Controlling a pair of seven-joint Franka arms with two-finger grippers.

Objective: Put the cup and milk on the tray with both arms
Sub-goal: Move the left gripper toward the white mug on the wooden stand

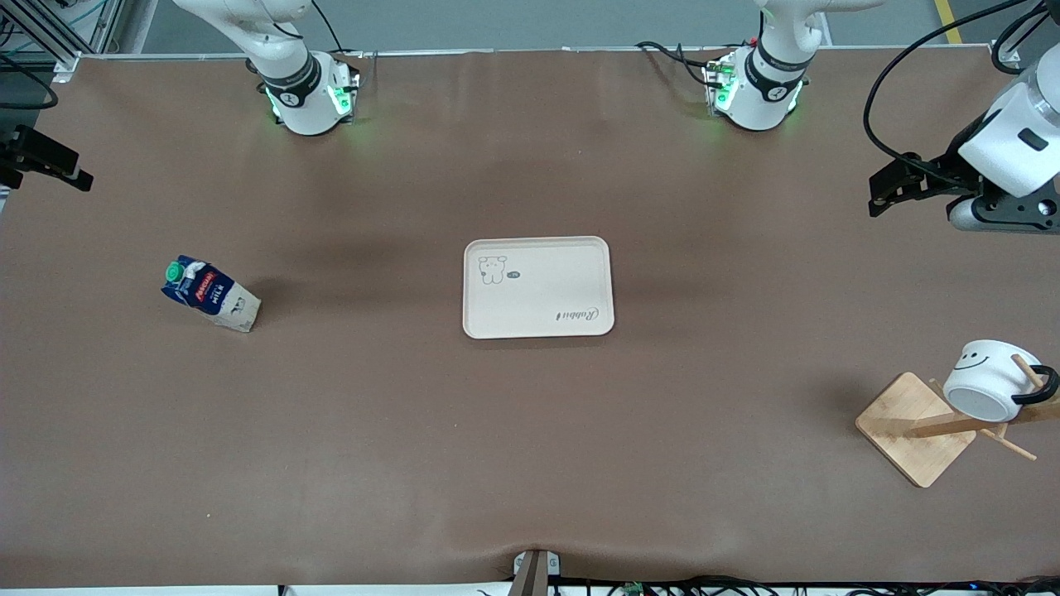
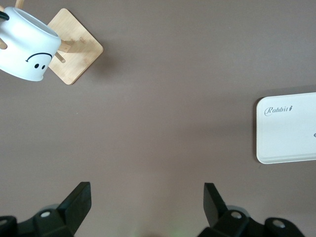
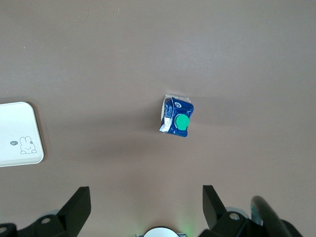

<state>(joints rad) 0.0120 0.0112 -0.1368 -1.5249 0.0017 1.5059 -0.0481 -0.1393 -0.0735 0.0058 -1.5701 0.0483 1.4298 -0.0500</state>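
The tray [image 1: 538,287] lies mid-counter [image 1: 530,463]. The milk [image 1: 210,294] stands toward the right arm's end. The cup [image 1: 990,378] hangs on a wooden rack [image 1: 919,426] toward the left arm's end. The left gripper [image 1: 898,189] hovers open over that end; the right gripper [image 1: 41,157] hovers over its own.

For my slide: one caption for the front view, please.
Both open grippers wait; milk, empty tray, cup hung on rack.

A brown table [image 1: 530,463] carried everything. The cream tray [image 1: 538,287] lay flat at its middle. The milk [image 1: 210,293] stood on the table toward the right arm's end, well apart from the tray. Toward the left arm's end, nearer the front camera than the tray, sat a square wooden rack base [image 1: 911,428], its pegs holding the cup [image 1: 990,378] up off the table.
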